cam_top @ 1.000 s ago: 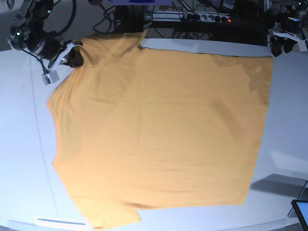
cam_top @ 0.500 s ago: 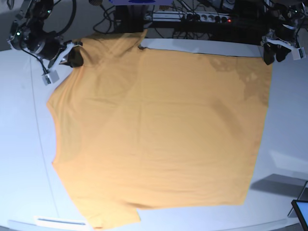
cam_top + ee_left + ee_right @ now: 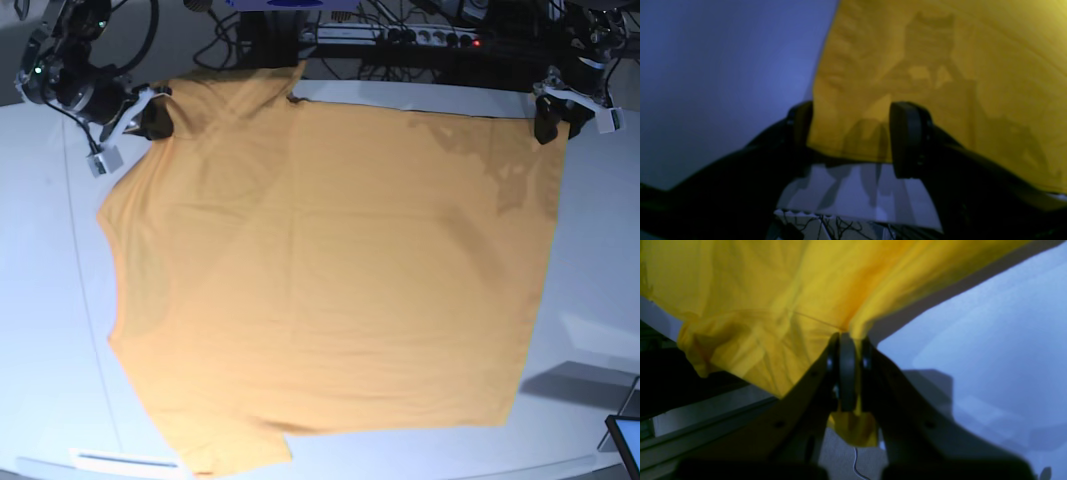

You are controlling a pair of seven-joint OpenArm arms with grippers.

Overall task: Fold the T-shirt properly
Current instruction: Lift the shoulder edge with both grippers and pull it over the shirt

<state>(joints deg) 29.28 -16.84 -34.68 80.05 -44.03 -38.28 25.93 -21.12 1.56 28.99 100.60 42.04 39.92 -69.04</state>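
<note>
The orange-yellow T-shirt (image 3: 330, 270) lies spread flat on the white table (image 3: 50, 300), one sleeve at the far left and one at the near left. My right gripper (image 3: 150, 115) at the far left corner is shut on a bunch of the T-shirt (image 3: 773, 306), and the right wrist view shows the right gripper (image 3: 848, 373) pinching a fold with cloth hanging below it. My left gripper (image 3: 552, 122) sits at the shirt's far right corner. In the left wrist view the left gripper (image 3: 850, 133) is open, its fingers (image 3: 907, 140) straddling the T-shirt (image 3: 940, 66) corner.
A power strip (image 3: 420, 38) and tangled cables run behind the table's far edge. A dark screen (image 3: 628, 440) pokes in at the near right corner. A white strip (image 3: 125, 461) lies near the front left edge.
My left arm has moved in from the far right to the shirt's far right corner. The right arm and the shirt have stayed put.
</note>
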